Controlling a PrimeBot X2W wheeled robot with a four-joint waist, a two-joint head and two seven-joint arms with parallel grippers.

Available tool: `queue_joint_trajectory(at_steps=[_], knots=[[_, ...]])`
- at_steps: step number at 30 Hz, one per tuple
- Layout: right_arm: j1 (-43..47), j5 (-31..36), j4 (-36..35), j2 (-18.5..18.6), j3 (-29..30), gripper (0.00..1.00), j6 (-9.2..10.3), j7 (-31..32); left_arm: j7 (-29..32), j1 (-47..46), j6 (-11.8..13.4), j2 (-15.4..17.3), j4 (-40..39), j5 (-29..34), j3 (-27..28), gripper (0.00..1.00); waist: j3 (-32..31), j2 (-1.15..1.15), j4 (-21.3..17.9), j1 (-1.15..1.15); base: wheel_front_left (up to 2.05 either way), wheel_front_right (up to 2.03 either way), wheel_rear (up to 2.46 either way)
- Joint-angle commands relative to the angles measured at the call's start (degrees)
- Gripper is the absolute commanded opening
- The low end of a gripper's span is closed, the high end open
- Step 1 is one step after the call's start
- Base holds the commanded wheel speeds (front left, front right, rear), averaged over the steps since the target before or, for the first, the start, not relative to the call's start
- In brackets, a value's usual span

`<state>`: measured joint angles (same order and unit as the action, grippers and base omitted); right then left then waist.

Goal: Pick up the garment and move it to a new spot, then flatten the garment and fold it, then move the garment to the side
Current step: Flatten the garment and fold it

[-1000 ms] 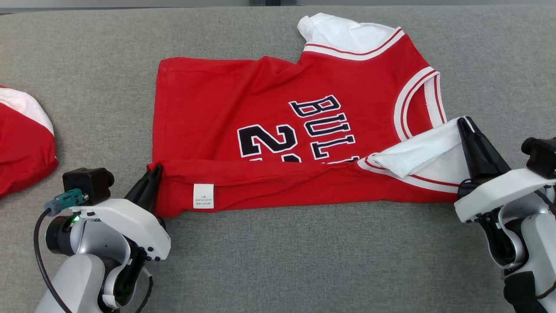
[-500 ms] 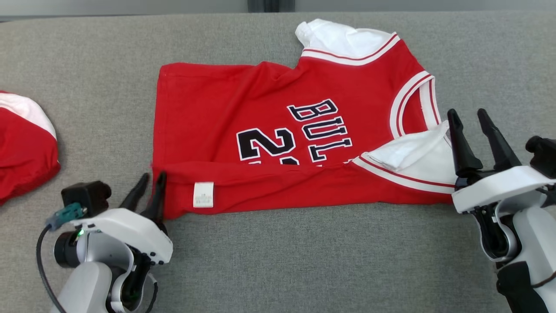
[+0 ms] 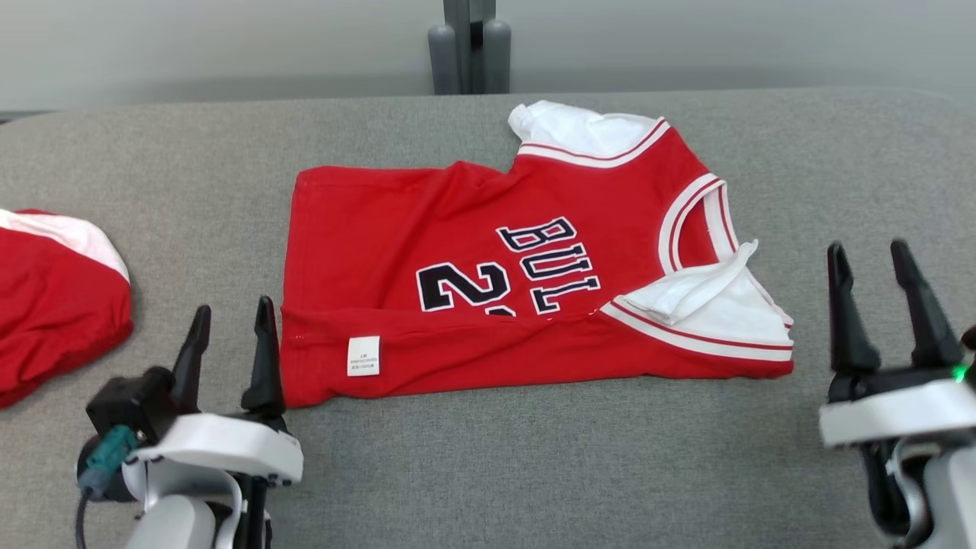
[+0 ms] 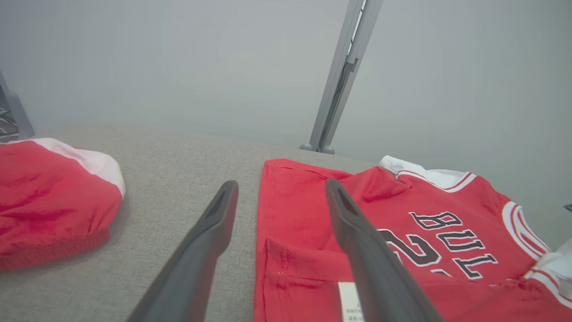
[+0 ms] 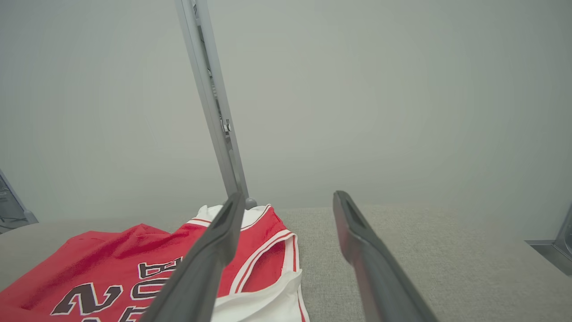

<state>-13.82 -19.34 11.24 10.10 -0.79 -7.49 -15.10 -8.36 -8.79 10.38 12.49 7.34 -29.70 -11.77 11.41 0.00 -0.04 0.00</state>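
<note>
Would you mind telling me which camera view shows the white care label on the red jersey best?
The head view: the label lies whole and unobstructed on the jersey's folded near strip. The left wrist view catches just its top, cut by the frame's bottom edge. The right wrist view faces the jersey's neck end.

Each arm ends in two long, near-black fingers tapering to blunt tips, and the left pincer (image 3: 233, 305) and the right pincer (image 3: 868, 245) look like twins. Close up, the fingers (image 4: 201, 255) are matt charcoal with a shallow groove down the inner face. Behind each pincer sits a smooth white shell (image 3: 221, 450) over a rounded, pale grey wrist housing (image 3: 179, 522). The left wrist carries a black camera block (image 3: 126, 402) with a teal plug (image 3: 103, 461) and a thin dark cable (image 3: 77, 526) looping off it, while a small green light (image 3: 958, 374) glows on the right.
</note>
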Motion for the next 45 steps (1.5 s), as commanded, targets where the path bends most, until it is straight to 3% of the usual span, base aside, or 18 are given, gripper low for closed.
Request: queue_joint_trajectory(at_steps=[1,12,19,34,45], knots=[[2.14,1.2,-0.93,-0.91,0.22,1.0,-0.02,-0.13,-1.51,0.95,0.47,-0.27,0.04,0.69,0.0,1.0,-1.33,0.0,-0.48,0.0,0.0,0.0,0.0],[10.98,7.88,-2.39,-3.58,-0.51,1.0,-0.01,0.22,-6.58,2.8,-1.74,-0.55,3.75,5.85,-1.19,1.0,-5.58,0.0,-0.94,0.0,0.0,0.0,0.0],[12.83,9.41,-2.72,-4.06,-1.18,1.0,-0.01,1.82,-6.79,4.85,-0.63,0.62,6.39,10.05,-2.03,1.0,-6.83,0.0,-0.88,0.0,0.0,0.0,0.0],[12.9,11.01,-2.94,-4.76,0.16,1.0,-0.01,3.25,-6.84,3.94,-0.99,-0.03,6.94,10.61,-2.31,1.0,-5.8,0.0,0.09,0.0,0.0,0.0,0.0],[7.53,10.83,5.75,-3.55,1.37,1.0,-0.01,4.0,-4.39,1.11,-2.46,-1.61,12.23,8.91,-3.92,1.0,-1.51,0.0,0.25,0.0,0.0,0.0,0.0]])
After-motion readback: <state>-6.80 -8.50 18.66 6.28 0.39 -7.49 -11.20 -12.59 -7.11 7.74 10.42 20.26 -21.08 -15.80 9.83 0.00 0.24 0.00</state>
